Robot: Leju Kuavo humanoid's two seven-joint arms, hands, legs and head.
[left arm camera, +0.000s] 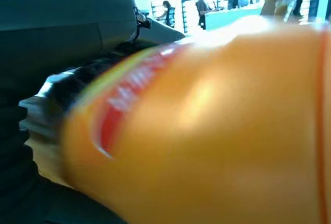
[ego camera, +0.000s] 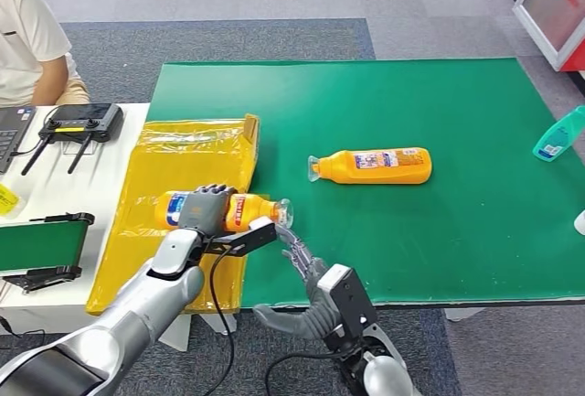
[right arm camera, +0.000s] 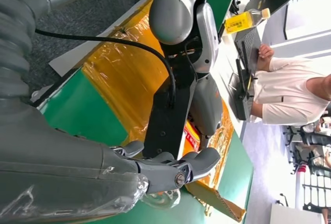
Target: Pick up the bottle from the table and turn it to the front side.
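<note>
- Holding the orange bottle (ego camera: 238, 210) sideways, our left hand (ego camera: 207, 208) wraps its middle, just above the yellow plastic sheet (ego camera: 193, 154) at the green mat's (ego camera: 448, 112) near-left corner.
- Our right hand (ego camera: 303, 263) has its fingers spread and reaching to the clear cap (ego camera: 285, 212); we can't tell if they actually pinch it.
- To turn it well, we'd steady the cap end and roll slowly so the label faces front, without loosening the left grip.
- Count: two orange bottles, the second orange bottle (ego camera: 376, 165) lying mid-mat; one teal bottle (ego camera: 558, 135) at the mat's far-right edge.
</note>
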